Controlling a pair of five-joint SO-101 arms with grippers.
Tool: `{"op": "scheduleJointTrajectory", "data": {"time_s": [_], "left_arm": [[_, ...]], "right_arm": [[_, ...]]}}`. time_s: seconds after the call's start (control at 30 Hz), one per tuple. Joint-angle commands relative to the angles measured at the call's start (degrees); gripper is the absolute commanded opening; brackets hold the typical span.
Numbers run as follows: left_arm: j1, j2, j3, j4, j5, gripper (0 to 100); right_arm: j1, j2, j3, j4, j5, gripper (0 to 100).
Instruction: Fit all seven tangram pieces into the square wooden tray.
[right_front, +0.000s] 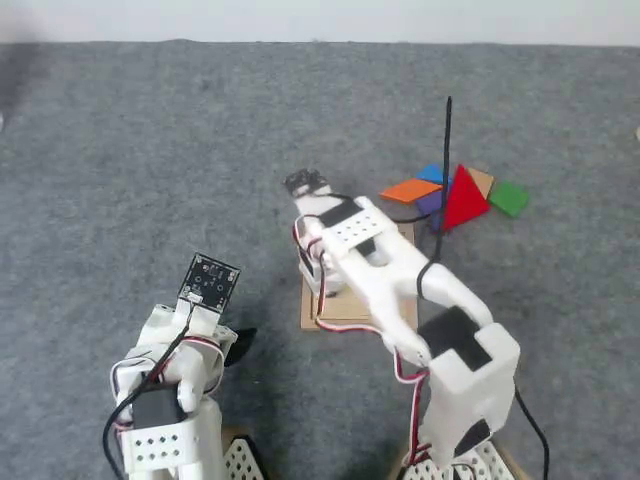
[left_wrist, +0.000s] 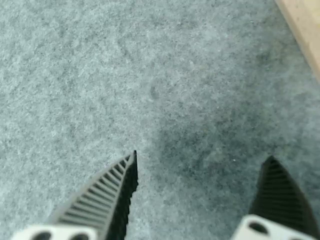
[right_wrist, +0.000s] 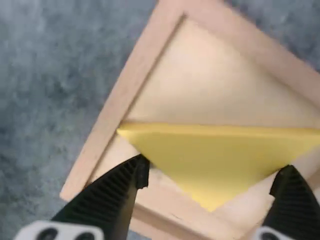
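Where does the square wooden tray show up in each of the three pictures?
High view: the wooden tray lies mid-table, partly under the right arm.
Left wrist view: a strip of its rim at the picture's edge, beyond the open left gripper.
Right wrist view: close up, its rim and floor, the yellow triangle across it.
Shared landmark: the grey carpet around the tray.

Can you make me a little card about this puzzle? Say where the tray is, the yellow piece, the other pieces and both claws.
tray: wooden tray, on the grey carpet, under the right arm
yellow piece: yellow triangle, between the open fingers of the right gripper, in the tray
other pieces: heap of pieces, six colours, on the carpet beyond the tray
left claw: left gripper, open, over bare carpet beside the tray
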Motion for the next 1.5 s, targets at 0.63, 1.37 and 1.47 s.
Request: {"op": "scheduleJointTrajectory", "data": {"time_s": [0.63, 1.37, 1.47], "left_arm": [[0.0, -0.79, -1.27, 0.35, -0.53, 37], [0.0, -0.79, -1.27, 0.35, -0.53, 37], [0.0, -0.79, -1.27, 0.35, -0.53, 37]], "right_arm": [[3.65, -0.31, -2.73, -7.34, -11.96, 37.9], [8.84, -2.68, -11.43, -1.27, -7.12, 37.9], [8.92, -5.76, -11.6, 1.36, -3.43, 37.9]]}}
